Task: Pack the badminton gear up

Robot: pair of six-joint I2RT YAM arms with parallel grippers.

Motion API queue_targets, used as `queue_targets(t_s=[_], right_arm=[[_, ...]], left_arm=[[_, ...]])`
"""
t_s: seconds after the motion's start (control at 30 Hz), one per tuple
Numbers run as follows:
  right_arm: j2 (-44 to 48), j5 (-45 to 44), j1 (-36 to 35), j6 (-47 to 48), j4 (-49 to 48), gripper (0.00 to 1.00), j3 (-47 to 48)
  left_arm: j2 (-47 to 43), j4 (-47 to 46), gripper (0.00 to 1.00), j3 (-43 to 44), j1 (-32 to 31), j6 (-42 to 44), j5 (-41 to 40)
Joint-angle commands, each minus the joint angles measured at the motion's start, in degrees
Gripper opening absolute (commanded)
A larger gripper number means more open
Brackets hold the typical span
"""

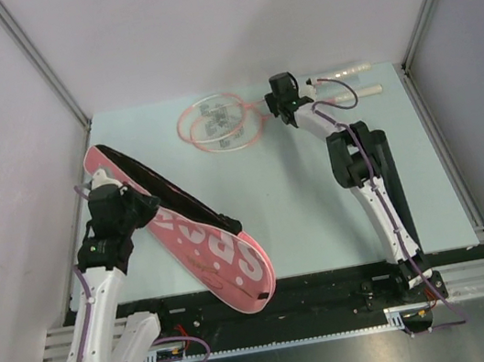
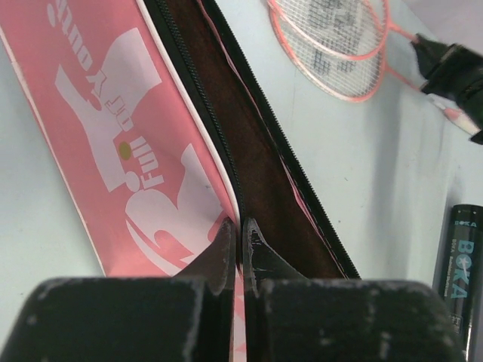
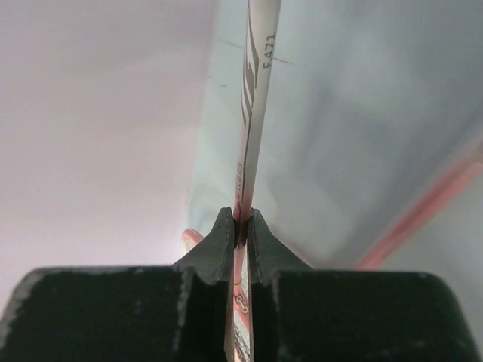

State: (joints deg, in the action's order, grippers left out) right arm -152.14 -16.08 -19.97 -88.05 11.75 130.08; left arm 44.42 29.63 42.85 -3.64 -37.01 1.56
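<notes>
Top external view puts the packing at an early stage. Both rackets (image 1: 218,122) lie outside the bag (image 1: 206,243), their heads overlapping at the far middle of the counter (image 1: 322,214) and their handles pointing far right. The pink bag lies slantwise at the near left with its zip open. In the left wrist view a dark tube (image 2: 460,264) lies on the counter near the bag, also unpacked; no shuttlecocks show. The left arm (image 1: 99,270) stands over the bag, its jaws pinched on the open zip edge. The right arm (image 1: 367,179) reaches far forward with the wrist bent down, its jaws clamped on one racket's shaft between head and handle. By my judgement everything has yet to go in, and then the zip needs closing.
</notes>
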Motion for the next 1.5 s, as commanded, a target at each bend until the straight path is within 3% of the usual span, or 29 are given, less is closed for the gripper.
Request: queue_targets(t_s=[0.0,0.2,0.4,0.5,0.6,0.83,0.97,1.47], right_arm=[[10.09,-3.26,1.07,21.58,-7.54,0.0,2.35],[21.95,-3.26,0.11,42.22,-1.55,0.0,0.45],[33.82,2.62,-3.22,59.88,5.21,0.0,0.78],[36.64,7.53,-4.9,62.91,9.68,0.0,4.29],[35.86,8.34,-7.88,66.59,19.26,0.0,13.78],[40.16,12.11,-14.22,65.38,23.31,0.0,9.67],[39.64,13.8,-15.89,62.56,26.39,0.0,11.94],[39.46,14.76,-14.75,58.78,27.98,0.0,18.1]], left_arm=[[4.34,-3.0,0.0,2.06,-0.32,0.63,-1.47],[9.27,-3.17,0.0,5.83,-0.32,-0.08,-4.72],[10.42,-5.54,0.0,6.63,-0.84,3.52,-7.19],[9.28,-7.3,0.0,5.23,-0.93,3.7,-6.23],[7.79,-9.84,0.0,3.3,-0.93,3.79,-4.47],[5.15,-14.33,0.0,1.18,-1.37,4.23,-2.09],[4.79,-15.65,0.0,0.92,-1.9,4.93,-2.62],[7.08,-18.99,0.0,0.04,-7.26,8.63,-7.89]])
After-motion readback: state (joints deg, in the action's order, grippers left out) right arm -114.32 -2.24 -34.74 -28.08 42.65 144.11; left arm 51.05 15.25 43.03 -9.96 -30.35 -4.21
